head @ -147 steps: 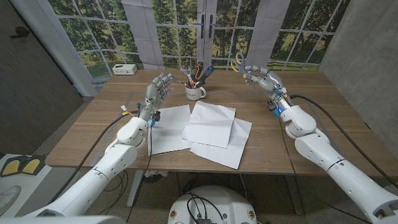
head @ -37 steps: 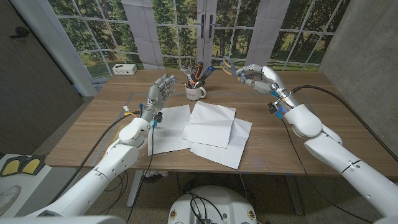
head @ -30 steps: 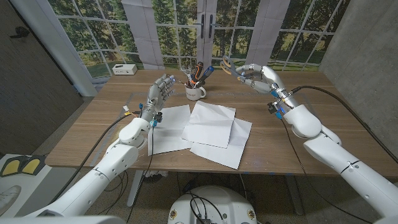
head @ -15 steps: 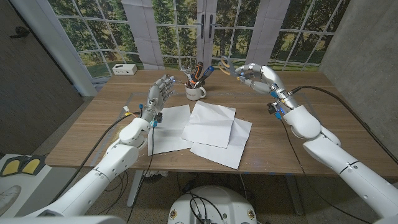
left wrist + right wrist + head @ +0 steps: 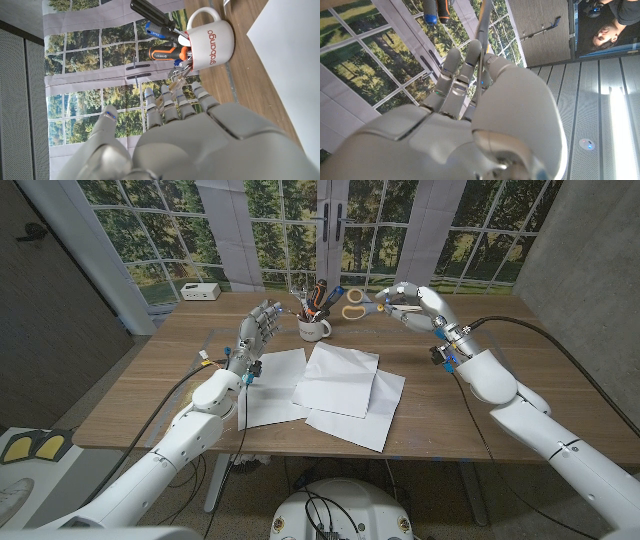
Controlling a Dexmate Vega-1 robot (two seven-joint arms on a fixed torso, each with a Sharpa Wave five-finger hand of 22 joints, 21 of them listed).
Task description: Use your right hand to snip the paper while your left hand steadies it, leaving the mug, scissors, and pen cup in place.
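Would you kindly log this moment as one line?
right hand: holds scissors aloft | left hand: open, beside paper | paper uncut

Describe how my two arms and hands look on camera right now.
Both arms are glossy white rounded shells with black cables running alongside. The left hand and right hand are silver-grey with segmented fingers. Small blue fittings sit at each wrist; the left wrist also carries some yellow.

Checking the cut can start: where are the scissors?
Head view: the scissors are in the right hand, raised over the table's far side, right of the mug.
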